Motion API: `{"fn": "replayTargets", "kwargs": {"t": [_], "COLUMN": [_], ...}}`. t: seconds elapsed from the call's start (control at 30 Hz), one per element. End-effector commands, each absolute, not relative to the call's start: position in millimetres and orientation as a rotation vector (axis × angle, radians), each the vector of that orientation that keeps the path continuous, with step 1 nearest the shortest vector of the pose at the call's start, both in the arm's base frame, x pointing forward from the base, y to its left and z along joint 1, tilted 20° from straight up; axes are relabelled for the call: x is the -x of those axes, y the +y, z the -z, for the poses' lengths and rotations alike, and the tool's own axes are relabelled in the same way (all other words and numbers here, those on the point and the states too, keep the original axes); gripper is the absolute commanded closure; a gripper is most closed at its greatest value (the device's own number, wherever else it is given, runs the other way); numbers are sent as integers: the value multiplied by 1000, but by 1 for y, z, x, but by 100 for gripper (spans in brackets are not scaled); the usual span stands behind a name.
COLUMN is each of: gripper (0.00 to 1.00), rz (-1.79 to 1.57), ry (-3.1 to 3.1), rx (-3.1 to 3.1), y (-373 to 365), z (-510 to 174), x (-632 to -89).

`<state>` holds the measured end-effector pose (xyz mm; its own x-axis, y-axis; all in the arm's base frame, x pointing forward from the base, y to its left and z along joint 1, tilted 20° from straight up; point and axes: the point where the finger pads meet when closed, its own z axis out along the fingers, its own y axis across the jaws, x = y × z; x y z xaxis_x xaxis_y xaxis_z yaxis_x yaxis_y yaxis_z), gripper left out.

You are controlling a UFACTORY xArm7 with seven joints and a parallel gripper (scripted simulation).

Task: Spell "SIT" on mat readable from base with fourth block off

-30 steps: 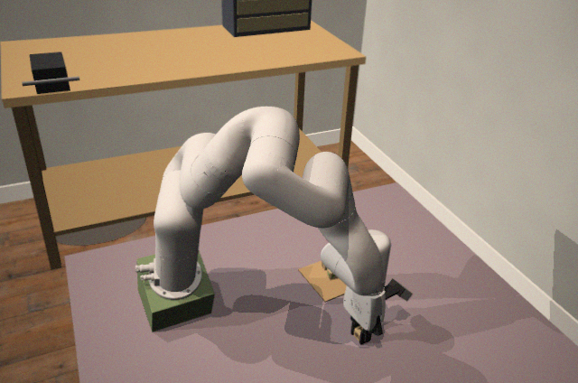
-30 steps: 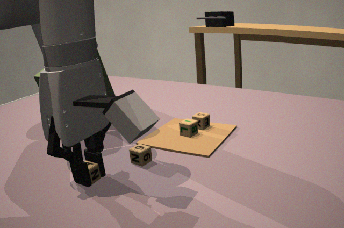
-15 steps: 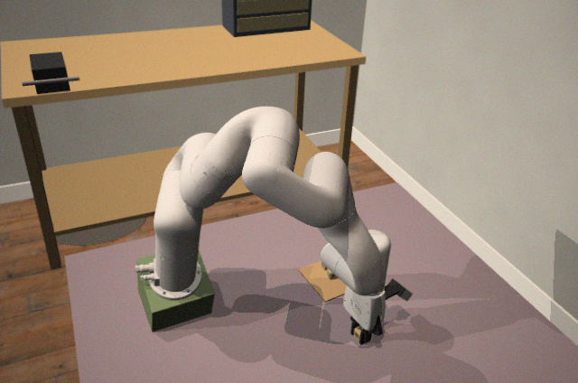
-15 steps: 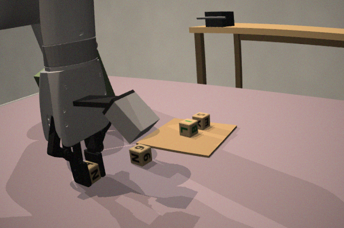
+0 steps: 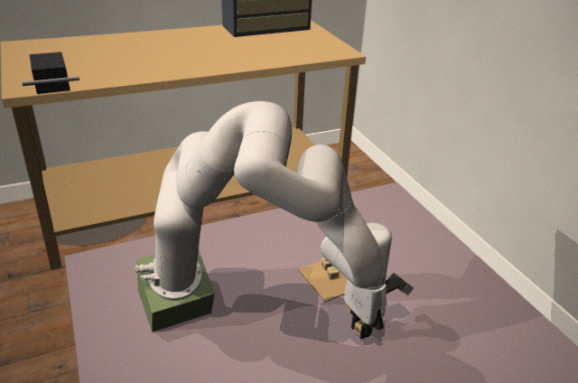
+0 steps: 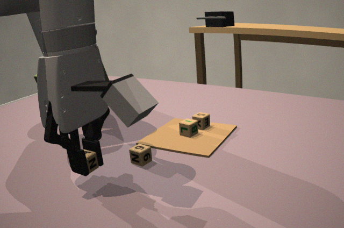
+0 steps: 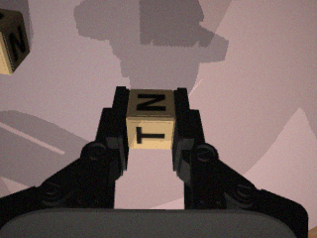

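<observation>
Your tan lettered cube (image 5: 358,328) (image 6: 92,162) (image 7: 151,119), pinched in the black claw (image 5: 363,330) (image 6: 89,161) (image 7: 151,105), is off the mat. In the exterior view, at its three o'clock, your tan 9-topped cube (image 5: 348,309) (image 6: 140,155) (image 7: 12,44) sits on the pink rug (image 5: 252,247) (image 6: 264,125) (image 7: 258,74); two o'clock from that, green-lettered I (image 5: 332,273) (image 6: 188,127) and black-lettered S (image 5: 325,264) (image 6: 201,120) cubes share the flat tan mat (image 5: 325,289) (image 6: 177,146).

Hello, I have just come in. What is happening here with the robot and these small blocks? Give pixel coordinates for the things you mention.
The gripper (image 5: 368,330) (image 6: 88,158) (image 7: 151,105) is holding the T block (image 5: 358,328) (image 6: 93,162) (image 7: 151,133) off the mat (image 5: 326,294) (image 6: 169,144). The S block (image 5: 324,264) (image 6: 205,121) and the I block (image 5: 332,272) (image 6: 188,128) are on the mat. The fourth block (image 6: 140,155) (image 7: 12,42) lies off it. "SIT" still lacks its T.
</observation>
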<state>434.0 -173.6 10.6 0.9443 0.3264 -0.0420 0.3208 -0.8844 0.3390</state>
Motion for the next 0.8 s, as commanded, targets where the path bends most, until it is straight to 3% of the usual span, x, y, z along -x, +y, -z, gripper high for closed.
{"fn": "replayTargets", "kwargs": {"t": [0.0, 0.33, 0.77], "gripper": [79, 79, 79], "rz": [-29, -29, -29], "ry": [474, 474, 472], "rx": [-2753, -2753, -2753], "y": [-161, -147, -146], "z": [-46, -87, -88], "x": [-433, -429, -429]}}
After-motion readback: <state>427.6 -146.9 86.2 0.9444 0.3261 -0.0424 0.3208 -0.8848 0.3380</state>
